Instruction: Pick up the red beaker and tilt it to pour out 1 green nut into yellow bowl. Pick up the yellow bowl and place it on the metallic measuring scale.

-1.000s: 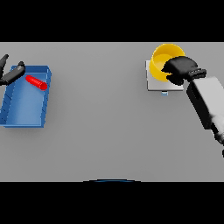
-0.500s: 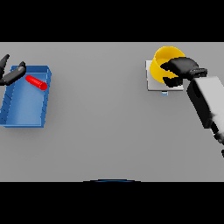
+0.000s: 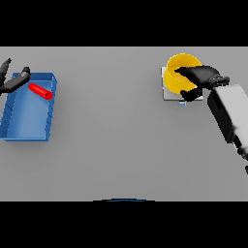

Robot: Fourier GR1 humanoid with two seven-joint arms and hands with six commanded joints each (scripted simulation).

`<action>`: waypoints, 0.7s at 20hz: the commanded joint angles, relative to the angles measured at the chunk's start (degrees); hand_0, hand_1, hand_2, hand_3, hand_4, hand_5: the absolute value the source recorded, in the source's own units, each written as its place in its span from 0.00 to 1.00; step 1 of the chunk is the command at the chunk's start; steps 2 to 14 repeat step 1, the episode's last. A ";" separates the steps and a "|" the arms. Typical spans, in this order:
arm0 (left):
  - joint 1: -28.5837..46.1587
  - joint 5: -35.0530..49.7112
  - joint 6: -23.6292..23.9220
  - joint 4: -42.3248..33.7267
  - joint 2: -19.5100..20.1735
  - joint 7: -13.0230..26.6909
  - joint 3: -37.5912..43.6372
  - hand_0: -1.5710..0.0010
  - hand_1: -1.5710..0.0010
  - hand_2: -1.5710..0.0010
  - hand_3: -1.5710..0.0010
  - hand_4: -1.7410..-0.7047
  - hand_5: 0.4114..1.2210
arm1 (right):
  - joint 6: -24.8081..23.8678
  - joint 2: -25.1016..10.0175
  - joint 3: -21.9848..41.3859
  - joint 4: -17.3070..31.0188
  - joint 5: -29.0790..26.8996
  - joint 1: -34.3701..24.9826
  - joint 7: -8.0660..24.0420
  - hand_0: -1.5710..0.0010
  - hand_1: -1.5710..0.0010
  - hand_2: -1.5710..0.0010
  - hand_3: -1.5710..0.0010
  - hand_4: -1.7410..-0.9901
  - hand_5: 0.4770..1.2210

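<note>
Our right hand (image 3: 199,77) is letting go of the yellow bowl (image 3: 178,72) sitting on the metallic scale (image 3: 167,92) – bowl just left of the palm – while our left hand (image 3: 13,81), fingers spread, rests beside the red beaker (image 3: 39,90) lying in the blue tray (image 3: 24,133).

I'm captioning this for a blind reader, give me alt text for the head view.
The right hand is letting go of the round yellow bowl, which sits on the flat metallic measuring scale. At far left, the open left hand hovers beside the red beaker lying in a blue rectangular tray.
</note>
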 commanded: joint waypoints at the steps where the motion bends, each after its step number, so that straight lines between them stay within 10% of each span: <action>1: 0.91 0.27 -0.11 -0.25 0.23 -0.81 0.26 1.00 1.00 1.00 1.00 0.88 0.43 | 0.08 -0.58 0.07 -0.48 -0.09 0.59 -0.76 0.96 0.96 0.97 0.97 0.47 0.41; 14: 0.91 0.27 -0.11 -0.25 0.23 -0.81 0.26 1.00 1.00 1.00 1.00 0.88 0.43 | 0.08 -0.58 0.07 -0.48 -0.09 0.59 -0.76 0.96 0.96 0.97 0.97 0.47 0.41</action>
